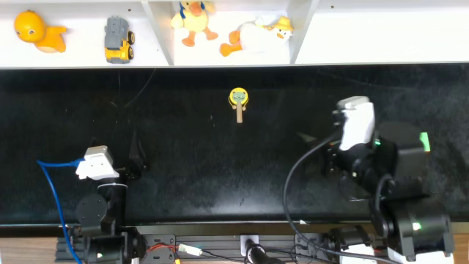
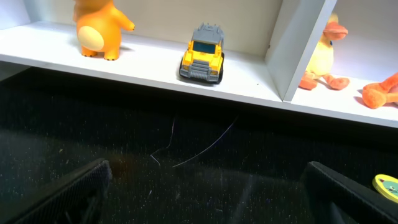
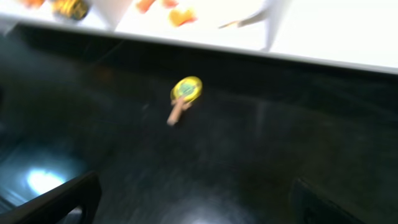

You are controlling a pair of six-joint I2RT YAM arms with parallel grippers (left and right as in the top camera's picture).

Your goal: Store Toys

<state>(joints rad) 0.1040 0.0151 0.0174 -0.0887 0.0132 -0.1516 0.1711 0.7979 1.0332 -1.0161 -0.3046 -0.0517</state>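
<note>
A small yellow round toy on a tan stick lies on the black table, just below the white shelf; the right wrist view shows this toy ahead, and its yellow edge peeks into the left wrist view. On the shelf stand an orange dinosaur-like figure, a yellow and grey truck, a yellow plush duck and a white plush duck. My left gripper is open near the table's front left, empty. My right gripper is open at the right, empty, well short of the stick toy.
The shelf has upright white dividers that split it into compartments; the rightmost compartment holds nothing. A blue cable loops beside the left arm's base. Black matting covers the table.
</note>
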